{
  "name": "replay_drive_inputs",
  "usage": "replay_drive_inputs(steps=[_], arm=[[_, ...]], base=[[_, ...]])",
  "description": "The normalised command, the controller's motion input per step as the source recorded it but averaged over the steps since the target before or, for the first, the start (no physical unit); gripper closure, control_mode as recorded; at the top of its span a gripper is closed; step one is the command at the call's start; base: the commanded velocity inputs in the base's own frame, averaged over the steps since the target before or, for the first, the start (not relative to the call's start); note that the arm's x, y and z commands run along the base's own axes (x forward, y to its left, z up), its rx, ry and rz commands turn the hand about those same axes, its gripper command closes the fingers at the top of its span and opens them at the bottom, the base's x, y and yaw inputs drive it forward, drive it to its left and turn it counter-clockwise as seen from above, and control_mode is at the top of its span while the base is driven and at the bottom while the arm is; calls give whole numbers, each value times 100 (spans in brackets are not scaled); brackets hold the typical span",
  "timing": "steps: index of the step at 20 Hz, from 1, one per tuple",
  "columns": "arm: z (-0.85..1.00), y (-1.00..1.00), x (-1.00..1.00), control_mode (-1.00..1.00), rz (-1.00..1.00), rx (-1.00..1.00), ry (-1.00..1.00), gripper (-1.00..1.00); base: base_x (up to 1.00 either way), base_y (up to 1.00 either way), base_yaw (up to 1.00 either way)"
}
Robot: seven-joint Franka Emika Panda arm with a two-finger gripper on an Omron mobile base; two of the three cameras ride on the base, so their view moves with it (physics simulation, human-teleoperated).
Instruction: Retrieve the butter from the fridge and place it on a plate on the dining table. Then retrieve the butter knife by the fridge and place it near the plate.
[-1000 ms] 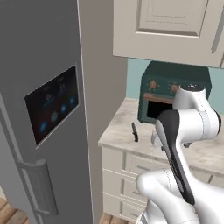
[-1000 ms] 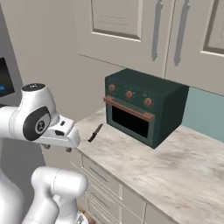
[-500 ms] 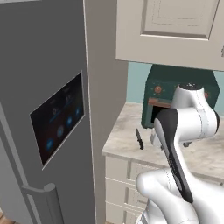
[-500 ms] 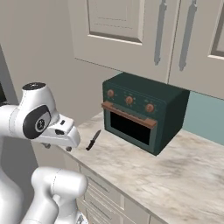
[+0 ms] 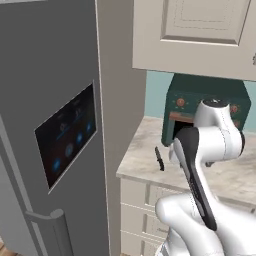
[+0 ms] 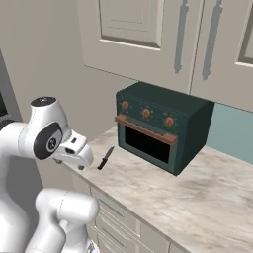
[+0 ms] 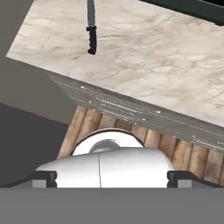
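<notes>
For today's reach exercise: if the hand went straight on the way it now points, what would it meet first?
Probably the wooden floor in front of the cabinet drawers: the open hand points down there, short of the marbled counter and knife. Depth is uncertain.

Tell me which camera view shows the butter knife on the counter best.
The hand view: the butter knife lies unobstructed on the marbled counter, black handle and grey blade distinct, though the tip is cut off. In both base views it appears as a small dark sliver near the green toaster oven.
</notes>
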Motion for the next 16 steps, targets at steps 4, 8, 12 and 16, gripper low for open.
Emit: replay_drive_inputs(steps=[4,8,12,16], arm=[[-22,0,82,-100,-24,4,-2,-100],[0,0,99,-100,-5,6,2,-100],[-11,-1,73,-100,0,2,7,-100],[-40,0,38,-100,0,0,8,-100]], base=[[0,0,0],[0,0,0],[0,0,0],[0,0,0]])
